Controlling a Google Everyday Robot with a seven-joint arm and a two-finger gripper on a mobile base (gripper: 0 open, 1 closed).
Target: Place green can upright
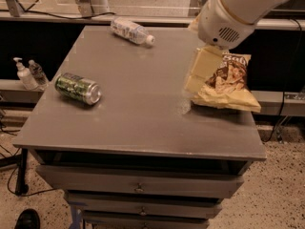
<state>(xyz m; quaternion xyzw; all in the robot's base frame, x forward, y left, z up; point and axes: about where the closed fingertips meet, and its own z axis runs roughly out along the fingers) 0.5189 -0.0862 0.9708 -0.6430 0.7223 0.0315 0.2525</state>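
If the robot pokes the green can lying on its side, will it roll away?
Probably: the green can lies on its round side on the flat table, so a nudge likely rolls it. Its smooth metal may be slippery. The end effector hovers across the table, by the chip bag.

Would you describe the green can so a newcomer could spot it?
On the grey table, the can lies on its side near the left edge, far from the pincer by the chip bag. Unlike the clear bottle behind, it is green with silver ends.
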